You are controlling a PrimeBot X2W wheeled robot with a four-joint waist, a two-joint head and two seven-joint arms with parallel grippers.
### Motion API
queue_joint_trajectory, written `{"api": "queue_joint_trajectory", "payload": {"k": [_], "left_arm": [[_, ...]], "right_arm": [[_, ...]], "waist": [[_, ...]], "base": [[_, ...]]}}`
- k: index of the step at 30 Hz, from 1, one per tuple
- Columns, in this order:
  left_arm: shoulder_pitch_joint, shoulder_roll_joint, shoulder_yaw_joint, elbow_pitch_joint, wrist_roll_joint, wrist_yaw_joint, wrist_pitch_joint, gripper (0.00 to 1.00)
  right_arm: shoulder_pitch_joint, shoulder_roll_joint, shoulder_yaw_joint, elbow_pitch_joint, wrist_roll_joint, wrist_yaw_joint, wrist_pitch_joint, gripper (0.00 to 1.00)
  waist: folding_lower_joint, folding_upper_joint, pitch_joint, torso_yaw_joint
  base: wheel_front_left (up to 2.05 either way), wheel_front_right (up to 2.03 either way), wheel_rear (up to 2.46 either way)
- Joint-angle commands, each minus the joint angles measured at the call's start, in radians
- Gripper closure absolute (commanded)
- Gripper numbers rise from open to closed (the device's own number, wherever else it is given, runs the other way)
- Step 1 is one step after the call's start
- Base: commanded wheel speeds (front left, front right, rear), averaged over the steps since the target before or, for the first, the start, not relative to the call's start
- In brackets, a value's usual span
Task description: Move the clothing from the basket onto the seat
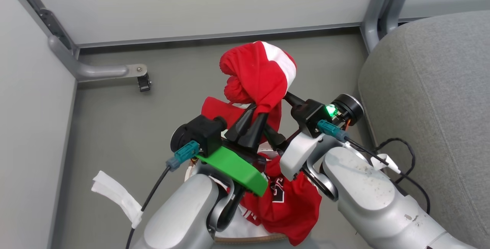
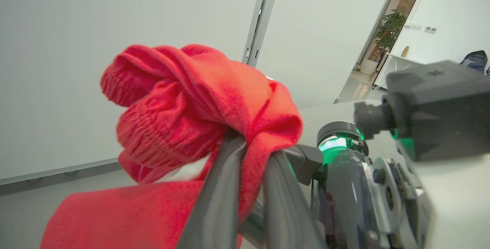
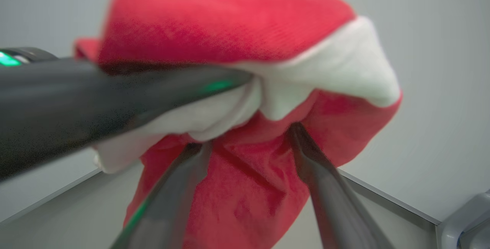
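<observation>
A bright red garment (image 1: 256,72) with a white stripe hangs bunched in the air above the basket. My left gripper (image 1: 259,111) is shut on its lower fold; in the left wrist view the fingers (image 2: 224,172) pinch the cloth (image 2: 183,107). My right gripper (image 1: 277,113) comes in from the right, open, its fingers (image 3: 310,157) spread either side of the garment (image 3: 245,187). More red clothing (image 1: 283,207), with black-and-white numerals, lies in the basket (image 1: 249,238), which is mostly hidden under my arms. The grey couch (image 1: 432,107) stands to the right.
A grey metal frame leg with a small black foot (image 1: 143,82) stands on the floor at the back left. Pale wall panels close the left and back. A black cable (image 1: 402,153) loops beside the couch. A white strip (image 1: 115,195) hangs on my left arm's cable.
</observation>
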Motion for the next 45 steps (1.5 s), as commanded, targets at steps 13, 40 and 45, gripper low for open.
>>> {"api": "queue_joint_trajectory", "payload": {"k": [13, 40, 45], "left_arm": [[-0.022, 0.002, 0.015, 0.011, 0.001, 0.028, 0.000, 1.00], [-0.010, 0.003, 0.078, 0.117, 0.269, -0.015, 0.000, 0.00], [0.003, 0.003, 0.079, 0.123, 0.271, -0.025, 0.000, 0.00]], "right_arm": [[0.037, 0.000, -0.058, -0.045, 0.056, -0.001, -0.005, 1.00], [0.188, 0.001, -0.224, -0.223, 0.078, -0.001, -0.005, 1.00], [0.216, 0.001, -0.244, -0.243, 0.092, -0.001, -0.005, 1.00]], "waist": [[0.0001, -0.0001, 0.016, 0.007], [0.0001, -0.0001, 0.083, -0.434], [0.0001, -0.0001, 0.090, -0.510]], "base": [[0.00, 0.00, 0.00], [0.00, 0.00, 0.00], [0.00, 0.00, 0.00]]}}
